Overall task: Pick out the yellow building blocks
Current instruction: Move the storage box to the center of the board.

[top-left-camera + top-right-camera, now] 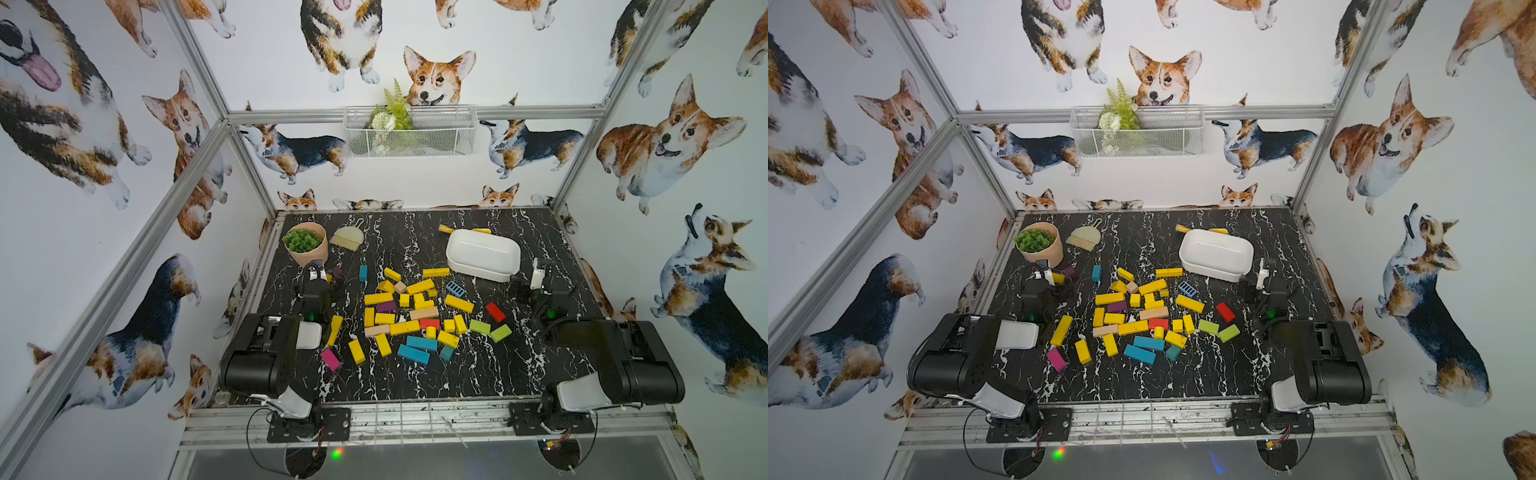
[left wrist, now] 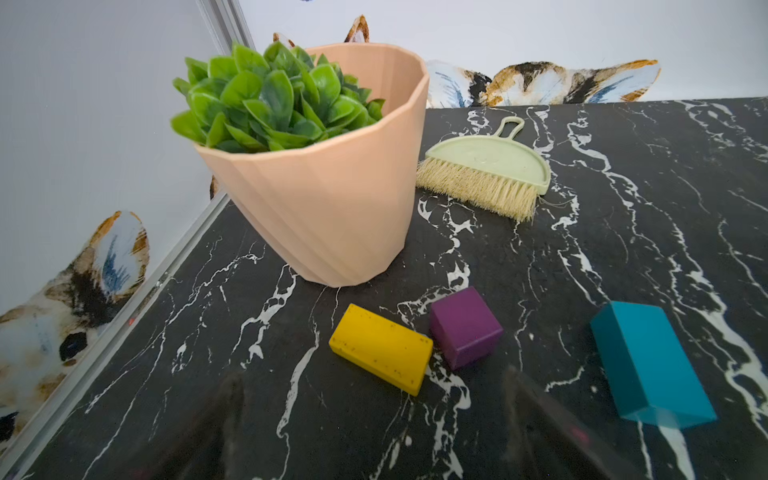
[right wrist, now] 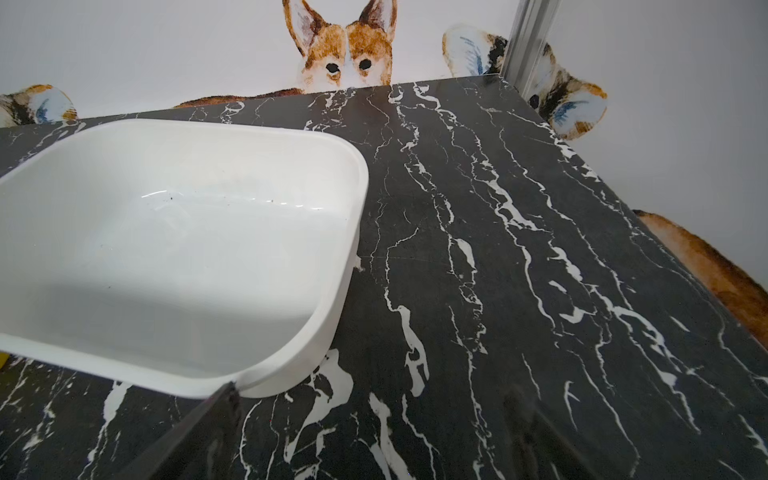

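1. While its dark, blurred fingers (image 2: 232, 399) stand wide apart with nothing between them, the left gripper (image 2: 372, 376) hangs low over a flat, scuffed yellow block (image 2: 380, 349) lying just beside a matte purple cube (image 2: 465, 328).
2. The right gripper (image 3: 374, 390) is likewise spread and empty, with one finger near the rounded rim of a glossy white tub (image 3: 345, 232).
3. In both top views the yellow blocks (image 1: 409, 307) (image 1: 1142, 307) crowd the middle of the frame on a black table (image 1: 415, 374) veined white like marble. They are mostly painted bars, with some cubes and one short cylinder (image 1: 431, 332).
4. Their long axes point every way. One bar (image 1: 435, 272) lies level across the frame. Another (image 1: 335, 330), at the lower left of the heap, slants steeply with its upper end toward the right.
5. A faceted peach pot (image 2: 332, 199) of plastic-looking leaves and a pale green brush (image 2: 482, 178) with straw bristles sit at the table's upper left in the top views.
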`<action>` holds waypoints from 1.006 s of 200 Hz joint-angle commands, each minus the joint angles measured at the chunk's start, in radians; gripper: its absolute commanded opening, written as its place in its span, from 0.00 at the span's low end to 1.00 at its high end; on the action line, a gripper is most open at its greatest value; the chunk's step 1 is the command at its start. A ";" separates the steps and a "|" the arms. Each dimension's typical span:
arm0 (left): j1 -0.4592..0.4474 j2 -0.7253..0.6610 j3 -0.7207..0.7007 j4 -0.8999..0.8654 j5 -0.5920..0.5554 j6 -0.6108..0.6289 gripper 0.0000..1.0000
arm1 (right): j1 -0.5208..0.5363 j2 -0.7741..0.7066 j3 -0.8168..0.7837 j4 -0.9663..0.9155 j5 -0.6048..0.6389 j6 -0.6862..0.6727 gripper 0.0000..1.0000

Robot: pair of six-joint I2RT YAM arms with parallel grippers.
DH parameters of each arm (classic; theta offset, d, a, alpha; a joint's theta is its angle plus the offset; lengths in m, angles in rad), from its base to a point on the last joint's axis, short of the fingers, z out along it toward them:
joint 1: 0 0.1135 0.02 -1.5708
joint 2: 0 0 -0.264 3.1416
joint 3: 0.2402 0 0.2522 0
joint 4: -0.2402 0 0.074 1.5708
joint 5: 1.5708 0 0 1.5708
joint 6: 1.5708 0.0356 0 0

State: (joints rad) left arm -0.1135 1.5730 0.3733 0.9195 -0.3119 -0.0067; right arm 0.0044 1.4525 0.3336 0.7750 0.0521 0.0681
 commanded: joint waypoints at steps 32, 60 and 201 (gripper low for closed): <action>0.000 -0.001 0.000 0.031 0.002 0.007 1.00 | -0.001 0.001 0.003 0.040 0.005 0.002 1.00; 0.000 -0.001 0.001 0.029 0.004 0.007 1.00 | 0.000 0.000 0.003 0.040 0.004 0.003 1.00; 0.000 -0.016 -0.019 0.055 0.014 0.013 0.99 | -0.001 -0.003 -0.002 0.044 0.006 0.003 1.00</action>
State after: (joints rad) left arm -0.1135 1.5711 0.3618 0.9287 -0.3080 -0.0040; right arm 0.0040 1.4525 0.3336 0.7750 0.0521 0.0719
